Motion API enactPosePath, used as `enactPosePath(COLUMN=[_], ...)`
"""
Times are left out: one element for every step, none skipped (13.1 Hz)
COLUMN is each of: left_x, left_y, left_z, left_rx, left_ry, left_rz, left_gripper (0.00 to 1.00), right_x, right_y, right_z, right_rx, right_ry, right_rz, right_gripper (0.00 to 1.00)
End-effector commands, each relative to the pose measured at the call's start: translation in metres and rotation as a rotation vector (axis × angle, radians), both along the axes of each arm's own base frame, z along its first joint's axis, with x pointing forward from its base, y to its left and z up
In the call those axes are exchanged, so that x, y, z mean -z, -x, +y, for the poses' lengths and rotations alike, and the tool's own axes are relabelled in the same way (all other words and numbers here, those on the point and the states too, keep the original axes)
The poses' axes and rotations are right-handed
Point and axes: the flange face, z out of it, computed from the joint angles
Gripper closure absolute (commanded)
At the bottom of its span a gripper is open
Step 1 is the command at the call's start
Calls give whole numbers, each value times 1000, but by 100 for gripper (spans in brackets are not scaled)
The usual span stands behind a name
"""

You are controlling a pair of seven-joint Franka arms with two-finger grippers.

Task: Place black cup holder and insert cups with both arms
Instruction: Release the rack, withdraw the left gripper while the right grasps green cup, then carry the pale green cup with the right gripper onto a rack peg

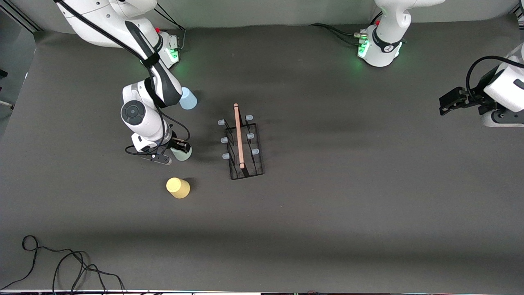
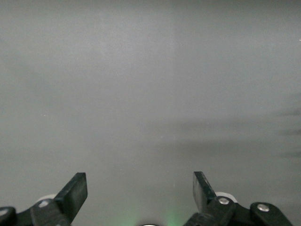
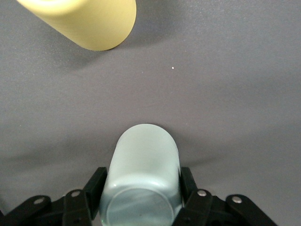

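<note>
The black cup holder [image 1: 247,169] stands mid-table, its wooden rod handle [image 1: 238,135] on top and its pegs bare. My right gripper [image 1: 180,148] is low over the table beside the holder, toward the right arm's end, and is shut on the pale green cup [image 1: 183,155]. In the right wrist view its fingers [image 3: 95,183] press both sides of that cup [image 3: 143,165]. The yellow cup [image 1: 178,188] stands nearer the front camera and also shows in the right wrist view [image 3: 89,23]. The light blue cup [image 1: 188,99] stands farther away, partly hidden by the right arm. My left gripper [image 1: 445,102] waits open and empty [image 2: 140,181] at the left arm's end.
A loose black cable [image 1: 61,262] lies near the table's front edge at the right arm's end. Both arm bases [image 1: 378,49] stand along the edge farthest from the front camera. The dark mat [image 1: 348,184] is bare between the holder and the left arm.
</note>
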Motion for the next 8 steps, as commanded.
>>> enactPosePath(left_x=[-2,-2,1,3,3,6,9,12], left_y=[4,4,3,1,0,-1,-3,-5], left_z=[-4,-6,-5,-4,-3,-6,-8,-8], left_rx=[-7,-2,-4,-5,-7,-2,1,1], left_ry=[5,2,2,2,2,2,3,3], left_rz=[-12,-14,-11,-11,-11,-8,-5,-2], left_gripper=[0,0,0,0,0,0,0,0], right_x=[-58,-83,-104,-123,-142,-157,-167,-179], right_y=[2,0,-1,0,5,8,9,13], right_z=[4,4,6,14,32,41,51,77], right_rx=[8,17,33,51,58,110,157,177], right_ry=[-6,-5,-18,-52,-95,-122,-123,-125], right_rz=[10,17,40,64,78,80,79,70], right_gripper=[100,100,100,100,100,100,100,100])
